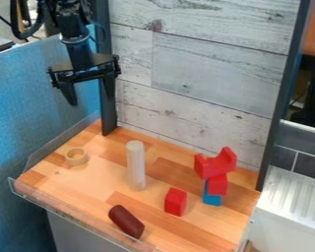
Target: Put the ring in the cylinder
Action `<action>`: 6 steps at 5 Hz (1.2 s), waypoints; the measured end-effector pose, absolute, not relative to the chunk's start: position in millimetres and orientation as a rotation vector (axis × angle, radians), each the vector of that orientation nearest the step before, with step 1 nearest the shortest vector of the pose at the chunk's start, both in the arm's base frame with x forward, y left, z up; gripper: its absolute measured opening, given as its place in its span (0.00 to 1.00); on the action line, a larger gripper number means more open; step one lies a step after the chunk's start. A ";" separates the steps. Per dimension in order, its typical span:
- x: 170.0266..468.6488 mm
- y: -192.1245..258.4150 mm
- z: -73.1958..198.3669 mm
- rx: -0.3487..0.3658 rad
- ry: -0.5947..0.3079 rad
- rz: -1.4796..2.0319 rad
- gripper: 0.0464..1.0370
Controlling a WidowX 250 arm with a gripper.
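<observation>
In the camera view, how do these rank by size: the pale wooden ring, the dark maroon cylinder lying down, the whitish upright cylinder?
1. Whitish upright cylinder
2. Dark maroon cylinder, lying down
3. Pale wooden ring

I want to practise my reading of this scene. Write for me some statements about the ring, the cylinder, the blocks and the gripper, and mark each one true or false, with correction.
1. The ring lies on the wooden tabletop, apart from the pale upright cylinder. True.
2. The dark brown piece stands upright. False: it lies on its side.
3. In the stack of blocks, the blue block is under red ones. True.
4. The gripper is holding the ring. False: it hangs above the tabletop with its fingers apart and nothing between them.
5. The ring is already on the cylinder. False: the cylinder has no ring around it.
</observation>
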State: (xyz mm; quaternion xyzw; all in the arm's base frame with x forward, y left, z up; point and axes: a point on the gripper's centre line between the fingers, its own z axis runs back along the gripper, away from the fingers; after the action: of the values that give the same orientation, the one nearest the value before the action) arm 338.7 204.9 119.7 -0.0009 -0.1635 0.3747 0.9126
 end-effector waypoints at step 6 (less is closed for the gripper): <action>399.8 210.5 1.9 0.271 -0.306 1.050 0.96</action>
State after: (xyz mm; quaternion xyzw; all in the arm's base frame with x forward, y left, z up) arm 399.8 210.5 1.9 0.1286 -0.1450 0.4976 0.8455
